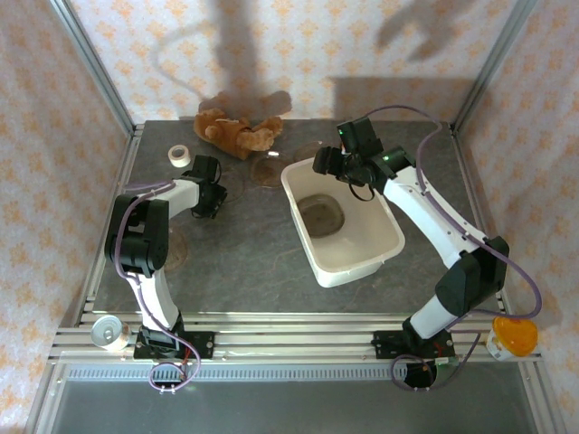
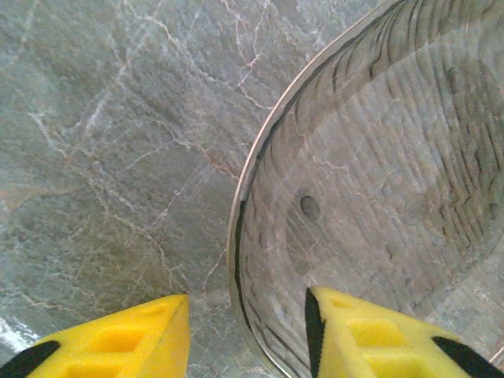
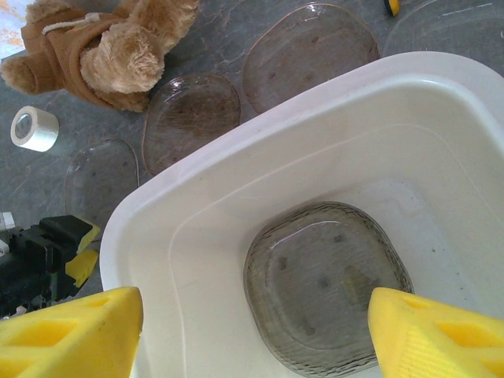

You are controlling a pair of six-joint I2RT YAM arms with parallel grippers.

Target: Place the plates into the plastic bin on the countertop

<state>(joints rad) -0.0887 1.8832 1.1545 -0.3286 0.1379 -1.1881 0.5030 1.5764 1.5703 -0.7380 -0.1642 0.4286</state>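
The white plastic bin (image 1: 357,244) stands right of centre on the dark countertop (image 1: 244,253). One clear plate (image 3: 323,287) lies flat on the bin's floor (image 1: 321,215). My right gripper (image 3: 256,331) hangs open over the bin's far left corner (image 1: 327,165) with nothing between its fingers. Several more clear plates lie on the countertop beyond the bin (image 3: 191,118) (image 3: 311,51) (image 1: 269,169). My left gripper (image 2: 248,335) is open and low at the countertop (image 1: 213,194). The thin rim of a plate (image 2: 378,181) stands in its gap, touching neither yellow finger.
A brown teddy bear (image 1: 237,132) lies at the back, with a white tape roll (image 1: 180,155) left of it. A can (image 1: 110,332) sits on the front rail at the left, an orange-lidded container (image 1: 513,336) at the right. Aluminium rails edge the countertop.
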